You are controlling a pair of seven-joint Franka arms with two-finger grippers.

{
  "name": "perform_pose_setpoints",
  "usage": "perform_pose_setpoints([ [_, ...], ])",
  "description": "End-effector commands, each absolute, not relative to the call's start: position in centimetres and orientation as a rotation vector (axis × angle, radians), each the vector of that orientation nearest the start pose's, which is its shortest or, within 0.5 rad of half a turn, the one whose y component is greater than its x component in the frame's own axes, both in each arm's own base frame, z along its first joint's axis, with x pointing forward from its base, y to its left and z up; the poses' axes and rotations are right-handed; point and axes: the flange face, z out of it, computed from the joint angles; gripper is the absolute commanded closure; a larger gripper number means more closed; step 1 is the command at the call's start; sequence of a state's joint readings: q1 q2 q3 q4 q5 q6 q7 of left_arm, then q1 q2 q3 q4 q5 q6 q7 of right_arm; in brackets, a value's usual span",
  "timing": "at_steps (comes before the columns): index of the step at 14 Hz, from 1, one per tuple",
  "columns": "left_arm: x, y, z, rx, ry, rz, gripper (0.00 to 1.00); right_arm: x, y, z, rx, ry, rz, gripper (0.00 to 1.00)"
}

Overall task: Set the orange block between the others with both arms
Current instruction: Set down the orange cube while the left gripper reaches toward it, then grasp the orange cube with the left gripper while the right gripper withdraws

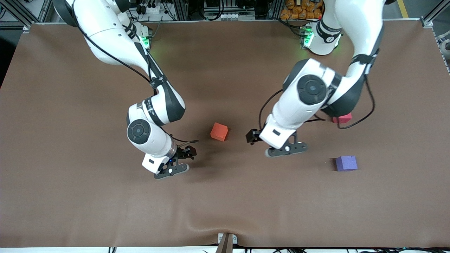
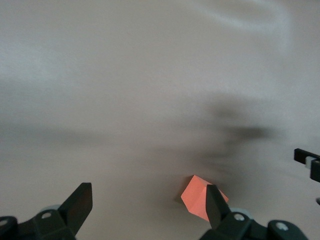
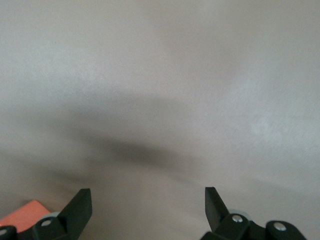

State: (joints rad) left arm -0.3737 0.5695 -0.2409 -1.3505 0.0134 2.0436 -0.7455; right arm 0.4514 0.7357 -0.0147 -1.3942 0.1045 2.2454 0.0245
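Note:
The orange block point(image 1: 219, 131) sits on the brown mat near the table's middle. It also shows in the left wrist view as the orange block point(image 2: 196, 196), partly hidden by one finger, and as the orange block point(image 3: 24, 213) at the edge of the right wrist view. The red-pink cube point(image 1: 344, 118) is half hidden under the left arm. The purple cube point(image 1: 346, 163) lies nearer the front camera than it. My left gripper point(image 1: 286, 150) point(image 2: 147, 190) hangs open over bare mat between the orange block and the purple cube. My right gripper point(image 1: 172, 169) point(image 3: 147, 192) hangs open over bare mat, toward the right arm's end from the orange block.
The brown mat point(image 1: 88, 203) covers the whole table. A clamp point(image 1: 226, 240) sits at its front edge. Part of the right arm's gripper point(image 2: 310, 162) shows at the edge of the left wrist view.

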Motion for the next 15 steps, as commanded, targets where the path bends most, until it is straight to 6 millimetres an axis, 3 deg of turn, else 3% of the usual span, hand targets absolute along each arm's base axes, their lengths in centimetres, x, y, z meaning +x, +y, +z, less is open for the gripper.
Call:
perform_pose_setpoints([
  [1, 60.8, -43.5, 39.6, -3.234, -0.213, -0.156, 0.00, 67.3, 32.3, 30.2, -3.072, -0.783, -0.228, 0.00],
  [3, 59.1, -46.9, 37.6, -3.195, -0.132, -0.242, 0.00, 67.5, 32.6, 30.8, -3.101, -0.847, -0.265, 0.00],
  [5, 58.7, -48.6, 35.2, -3.207, -0.092, -0.272, 0.00, 66.9, 33.9, 31.1, -3.124, -0.912, -0.285, 0.00],
  [7, 58.2, -50.1, 32.8, -3.232, -0.046, -0.281, 0.00, 67.7, 33.3, 32.4, -3.137, -0.877, -0.321, 0.00],
  [8, 57.7, -51.1, 31.5, -3.255, -0.025, -0.284, 0.00, 67.6, 32.6, 34.4, -3.153, -0.805, -0.317, 0.00],
  [12, 57.0, -52.3, 30.0, -3.280, 0.157, -0.306, 0.00, 67.2, 25.2, 42.8, -3.163, -0.382, -0.095, 0.00],
  [15, 56.0, -53.2, 29.4, -3.311, 0.186, -0.248, 0.00, 67.0, 17.7, 49.7, -3.156, -0.197, -0.111, 0.00],
])
